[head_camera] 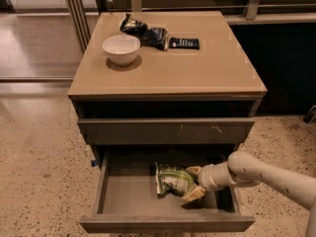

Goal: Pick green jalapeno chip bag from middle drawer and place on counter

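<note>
The chip bag [173, 180] lies in the middle drawer [128, 196], end effector [193, 182] at its right; bowl [121, 49] on the desk [197, 73] above

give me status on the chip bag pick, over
Gripper in open middle drawer, fingers part open at green jalapeno chip bag, right end. Bag low in drawer, not yet on counter. Nothing seen blocking the lift.

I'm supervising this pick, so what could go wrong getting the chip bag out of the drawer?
The gripper meets only the right end of the green jalapeno chip bag, so the bag might slip. Lifting out of the middle drawer, bag or arm could catch the scratched drawer front just above.
</note>
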You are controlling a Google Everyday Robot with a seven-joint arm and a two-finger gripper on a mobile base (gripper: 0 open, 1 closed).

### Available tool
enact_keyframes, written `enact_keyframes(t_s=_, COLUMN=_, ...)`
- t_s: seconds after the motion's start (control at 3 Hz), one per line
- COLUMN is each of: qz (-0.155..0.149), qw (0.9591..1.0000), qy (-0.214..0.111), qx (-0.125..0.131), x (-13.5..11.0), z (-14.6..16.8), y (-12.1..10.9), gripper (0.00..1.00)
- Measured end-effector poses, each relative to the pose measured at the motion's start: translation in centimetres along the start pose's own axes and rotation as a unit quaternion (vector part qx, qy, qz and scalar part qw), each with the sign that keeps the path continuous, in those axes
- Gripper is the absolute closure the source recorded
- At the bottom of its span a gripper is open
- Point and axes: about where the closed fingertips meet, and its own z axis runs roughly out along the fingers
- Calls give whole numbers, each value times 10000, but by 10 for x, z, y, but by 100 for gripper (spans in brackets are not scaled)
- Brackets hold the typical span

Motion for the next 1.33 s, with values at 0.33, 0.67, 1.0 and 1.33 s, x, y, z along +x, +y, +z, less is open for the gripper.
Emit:
enact_keyframes(t_s=0.33, qz=-212, qw=9997, qy=9, qx=112, x=5, z=18, y=-5, gripper=27)
enact_keyframes(t_s=0.67, qz=-483, qw=9986, qy=68, qx=218, x=11, z=35, y=-9, gripper=45)
enact_keyframes(t_s=1.0, qz=-483, qw=9986, qy=68, qx=218, x=10, z=35, y=-9, gripper=69)
enact_keyframes(t_s=1.33, qz=-383, qw=9993, qy=-42, qx=13, x=0, z=28, y=7, gripper=92)
